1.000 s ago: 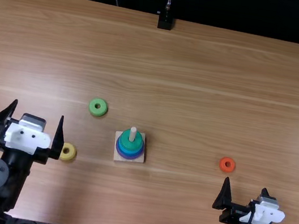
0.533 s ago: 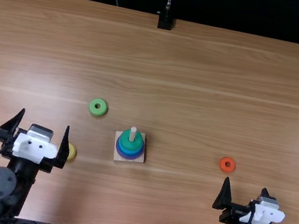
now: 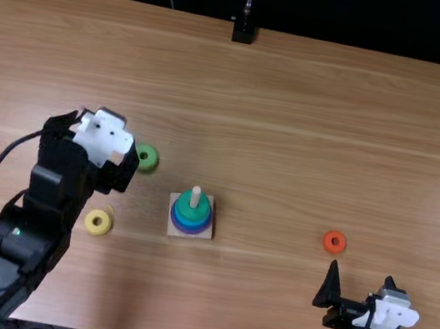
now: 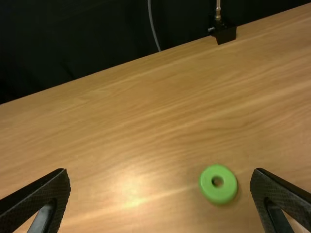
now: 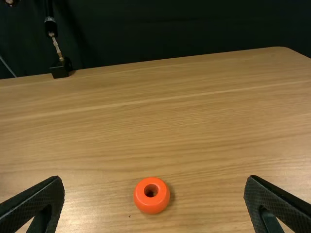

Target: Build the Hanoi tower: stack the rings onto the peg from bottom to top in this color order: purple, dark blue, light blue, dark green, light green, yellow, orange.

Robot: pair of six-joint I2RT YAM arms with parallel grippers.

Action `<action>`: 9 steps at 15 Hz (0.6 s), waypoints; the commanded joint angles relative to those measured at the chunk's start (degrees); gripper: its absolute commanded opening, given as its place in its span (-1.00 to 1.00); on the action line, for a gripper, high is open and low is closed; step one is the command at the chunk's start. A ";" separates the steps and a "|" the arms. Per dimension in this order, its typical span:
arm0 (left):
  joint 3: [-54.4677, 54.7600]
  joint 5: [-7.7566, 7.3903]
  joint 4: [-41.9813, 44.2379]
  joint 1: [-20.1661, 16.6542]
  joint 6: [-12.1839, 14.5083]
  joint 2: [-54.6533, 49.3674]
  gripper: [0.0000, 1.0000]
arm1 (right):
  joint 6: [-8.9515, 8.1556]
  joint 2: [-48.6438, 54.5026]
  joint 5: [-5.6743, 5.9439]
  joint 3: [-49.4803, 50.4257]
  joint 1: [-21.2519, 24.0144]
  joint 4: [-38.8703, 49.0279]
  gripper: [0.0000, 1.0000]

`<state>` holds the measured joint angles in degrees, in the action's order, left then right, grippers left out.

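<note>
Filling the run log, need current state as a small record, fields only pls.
on_peg: dark green ring on top; blue and purple below
peg_tip: bare
loose_rings: light green, yellow, orange
left_gripper: open, empty, near the light green ring
right_gripper: open, empty, near the orange ring
next_in_order: probably light green, then yellow, orange

Left gripper (image 3: 104, 138) farther forward, near light green ring (image 3: 151, 159); yellow ring (image 3: 96, 231) now in full view
</note>
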<state>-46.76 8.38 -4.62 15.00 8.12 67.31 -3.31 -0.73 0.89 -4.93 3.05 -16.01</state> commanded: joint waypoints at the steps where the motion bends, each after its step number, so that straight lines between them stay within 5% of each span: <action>1: -6.50 -1.95 0.19 0.20 -2.95 5.73 1.00 | -0.17 0.73 0.70 4.14 0.38 -4.41 1.00; 3: -11.16 -3.53 0.51 0.02 -8.86 12.67 1.00 | -0.17 0.73 0.70 4.14 0.38 -4.41 1.00; 4: -12.39 -6.69 0.51 -1.12 -14.45 15.31 1.00 | -0.17 0.73 0.59 4.14 0.38 -4.41 1.00; 5: -12.74 -11.76 0.51 -2.52 -18.88 17.59 1.00 | -0.17 0.73 0.70 4.14 0.38 -4.41 1.00; 6: -13.88 -13.87 -0.65 -2.70 -20.99 20.14 1.00 | -0.17 0.73 0.70 4.14 0.38 -4.41 1.00; 8: -18.98 -13.34 -9.30 -2.70 -20.67 26.21 1.00 | -0.17 0.73 0.70 4.14 0.38 -4.41 1.00; 9: -22.67 -11.02 -17.95 -2.44 -20.04 29.37 1.00 | -0.17 0.73 0.70 4.14 0.38 -4.41 1.00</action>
<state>-67.26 -2.31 -23.88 12.38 -10.66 95.37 -3.31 -0.73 0.86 -4.91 3.05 -16.01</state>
